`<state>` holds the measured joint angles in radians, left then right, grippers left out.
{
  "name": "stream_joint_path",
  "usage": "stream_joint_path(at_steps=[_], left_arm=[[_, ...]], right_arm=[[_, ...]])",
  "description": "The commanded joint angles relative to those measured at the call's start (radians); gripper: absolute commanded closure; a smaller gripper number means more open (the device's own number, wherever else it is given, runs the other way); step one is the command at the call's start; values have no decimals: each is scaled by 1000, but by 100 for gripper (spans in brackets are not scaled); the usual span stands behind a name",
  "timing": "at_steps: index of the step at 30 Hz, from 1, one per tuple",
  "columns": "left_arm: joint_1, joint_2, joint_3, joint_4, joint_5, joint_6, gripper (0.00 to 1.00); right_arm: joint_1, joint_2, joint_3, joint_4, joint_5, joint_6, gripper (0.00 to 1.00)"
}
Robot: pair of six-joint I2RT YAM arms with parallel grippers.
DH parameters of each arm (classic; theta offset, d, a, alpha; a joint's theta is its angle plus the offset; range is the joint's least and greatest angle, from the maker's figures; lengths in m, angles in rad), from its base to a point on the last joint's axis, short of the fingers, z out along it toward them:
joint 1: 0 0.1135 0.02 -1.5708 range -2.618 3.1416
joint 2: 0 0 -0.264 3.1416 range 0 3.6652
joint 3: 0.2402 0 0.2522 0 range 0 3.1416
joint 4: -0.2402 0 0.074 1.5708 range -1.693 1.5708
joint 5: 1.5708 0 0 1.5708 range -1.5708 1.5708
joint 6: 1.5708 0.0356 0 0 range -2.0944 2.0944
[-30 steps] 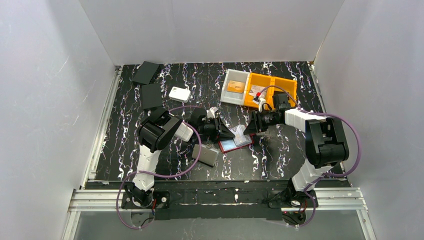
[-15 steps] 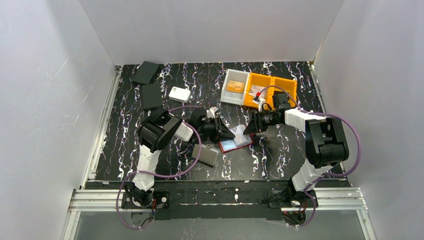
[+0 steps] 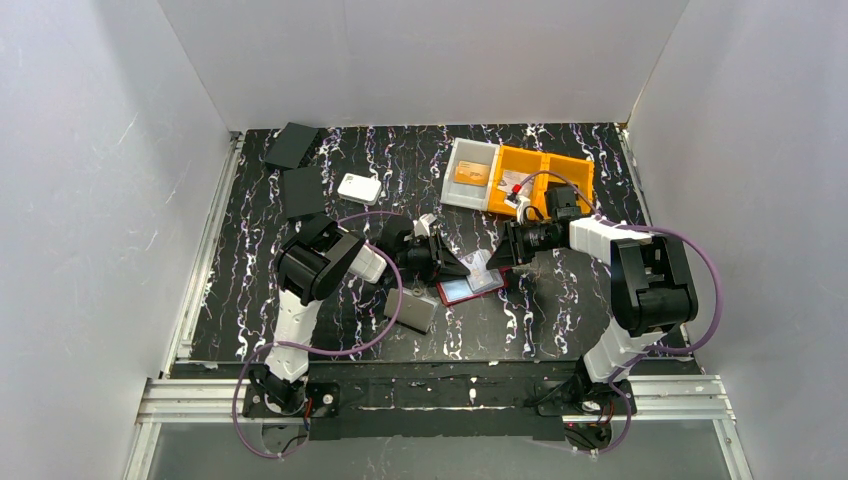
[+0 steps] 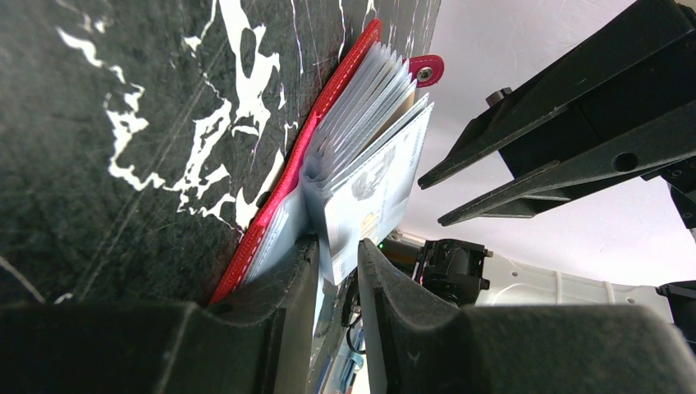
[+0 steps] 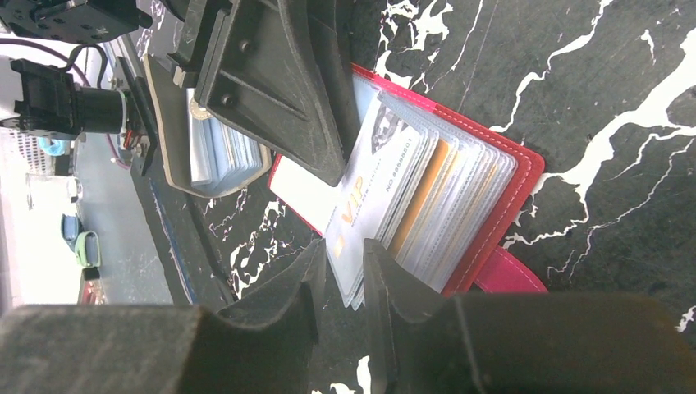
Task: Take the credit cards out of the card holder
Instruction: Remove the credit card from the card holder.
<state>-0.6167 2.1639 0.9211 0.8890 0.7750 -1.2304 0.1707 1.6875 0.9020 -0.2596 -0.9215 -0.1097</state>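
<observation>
Marbled table [image 3: 560, 310]; card holder [image 3: 470, 287] open, long axis left-right.

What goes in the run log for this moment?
left gripper: part open around sleeve page | right gripper: at sleeve edges | card holder: open | VIP card: still sleeved

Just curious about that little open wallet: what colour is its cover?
Red, with pale stitching along the edge of the card holder; the right wrist view shows it best.

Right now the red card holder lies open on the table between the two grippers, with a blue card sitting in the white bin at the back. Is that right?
Not quite. The top external view shows the card in the white bin is orange, not blue. The card holder does lie open between the left gripper and right gripper.
</observation>
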Motion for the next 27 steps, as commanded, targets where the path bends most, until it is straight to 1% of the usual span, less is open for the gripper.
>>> stream_joint_path(at_steps=[1, 8, 13, 19, 24, 27], left_arm=[[3, -37, -2, -50, 14, 29, 76], [3, -36, 2, -50, 16, 26, 76], [3, -35, 7, -50, 19, 25, 76], [3, -34, 17, -50, 24, 21, 76], [3, -33, 21, -45, 30, 19, 76], [3, -30, 17, -20, 35, 8, 76]], right_arm=[[5, -2, 14, -1, 4, -16, 69], [16, 18, 18, -9, 42, -15, 69], [32, 32, 21, -15, 37, -20, 69], [58, 58, 31, -36, 28, -31, 73], [65, 78, 35, -38, 26, -23, 70], [71, 85, 37, -35, 68, -14, 69]])
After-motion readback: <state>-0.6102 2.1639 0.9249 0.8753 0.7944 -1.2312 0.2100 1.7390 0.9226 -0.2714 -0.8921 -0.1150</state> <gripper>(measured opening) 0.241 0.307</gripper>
